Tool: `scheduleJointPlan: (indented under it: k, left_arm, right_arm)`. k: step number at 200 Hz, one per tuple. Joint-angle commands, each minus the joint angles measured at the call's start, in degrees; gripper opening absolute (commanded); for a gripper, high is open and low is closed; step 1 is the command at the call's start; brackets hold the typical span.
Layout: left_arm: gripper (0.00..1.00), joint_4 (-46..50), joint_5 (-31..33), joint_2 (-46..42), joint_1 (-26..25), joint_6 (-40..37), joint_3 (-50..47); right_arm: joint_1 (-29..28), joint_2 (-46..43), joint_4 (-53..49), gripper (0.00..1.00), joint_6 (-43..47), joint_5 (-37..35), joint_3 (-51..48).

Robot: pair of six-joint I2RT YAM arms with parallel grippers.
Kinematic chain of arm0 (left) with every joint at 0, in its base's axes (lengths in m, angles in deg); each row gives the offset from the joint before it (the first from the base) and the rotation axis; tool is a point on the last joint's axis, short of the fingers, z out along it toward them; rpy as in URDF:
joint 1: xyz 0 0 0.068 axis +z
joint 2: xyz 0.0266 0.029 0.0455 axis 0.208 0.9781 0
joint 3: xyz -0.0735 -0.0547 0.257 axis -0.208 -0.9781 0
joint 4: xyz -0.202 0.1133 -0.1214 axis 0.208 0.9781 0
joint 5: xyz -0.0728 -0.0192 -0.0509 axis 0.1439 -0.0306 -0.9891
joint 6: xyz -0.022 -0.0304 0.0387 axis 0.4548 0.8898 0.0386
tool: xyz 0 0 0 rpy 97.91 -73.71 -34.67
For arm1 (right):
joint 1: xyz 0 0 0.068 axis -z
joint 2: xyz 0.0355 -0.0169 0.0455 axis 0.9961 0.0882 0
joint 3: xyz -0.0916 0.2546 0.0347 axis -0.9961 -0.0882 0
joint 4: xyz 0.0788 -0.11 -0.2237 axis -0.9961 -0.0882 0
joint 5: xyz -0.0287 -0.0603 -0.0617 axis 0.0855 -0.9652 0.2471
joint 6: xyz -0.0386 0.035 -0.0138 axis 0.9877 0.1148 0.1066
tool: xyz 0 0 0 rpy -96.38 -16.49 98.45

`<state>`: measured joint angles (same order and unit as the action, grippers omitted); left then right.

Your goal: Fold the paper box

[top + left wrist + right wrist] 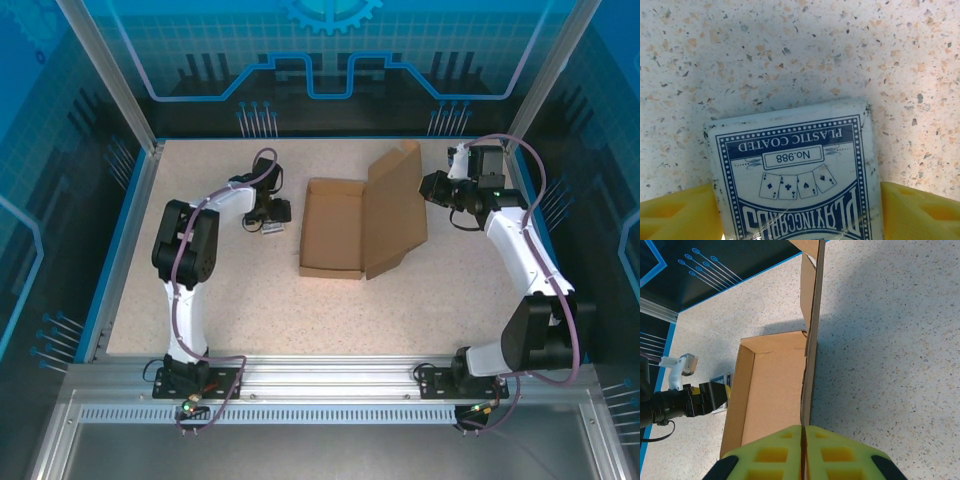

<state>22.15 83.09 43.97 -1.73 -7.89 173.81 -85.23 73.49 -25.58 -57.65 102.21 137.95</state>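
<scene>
Because the right claw [803,432] has its fingers pressed together on the near edge of the lid [812,315], the thin cardboard stands upright just ahead of it and rises away from it. To the left of this claw lies the tray of the box [772,390], open and flat on the table [890,365], joined to the lid at the fold. Beyond the tray, far from this claw, is the left claw [800,202]. Its fingers stand on both sides of a card pack [795,165], and I cannot tell if they squeeze it or only stand beside it. I think the danger is this: nothing holds the tray, so a push on the lid may slide the whole box, or the pinched edge may slip out or crease. The tray has nothing inside; the pack lies outside it.
</scene>
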Motion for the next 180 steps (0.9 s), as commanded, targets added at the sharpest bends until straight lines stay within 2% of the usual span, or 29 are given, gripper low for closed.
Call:
scheduleJointPlan:
  k: [1, 25, 57, 102, 134, 180]
  left_arm:
    - [0.72, 2.08, 0.81, 0.66, -0.32, -1.01, 1.54]
    - [0.66, 1.75, 1.13, -1.95, -0.41, -0.67, 0.56]
    - [0.63, 1.18, 2.48, -10.03, -2.35, -0.48, -2.68]
    - [0.62, 1.96, 1.54, -18.17, -10.31, 1.32, -4.04]
    - [0.62, 3.13, 1.35, -15.69, -16.02, 2.07, -0.12]
    - [0.62, 5.66, 1.85, -7.10, -19.89, 2.08, 7.52]
  right_arm:
    - [0.53, -0.53, 0.32, 0.10, 0.64, 1.33, -0.33]
    - [0.40, -0.42, 0.30, 0.10, 0.56, 1.47, -0.24]
    - [0.40, -0.66, 0.14, 0.10, 0.53, 1.49, -0.24]
    - [0.34, -0.65, 0.30, 0.10, 0.53, 1.48, 0.03]
    - [0.01, -0.26, 0.49, 0.10, 0.53, 1.70, 0.03]
    - [-0.02, -0.86, 0.24, 0.10, 0.76, 1.50, -0.24]
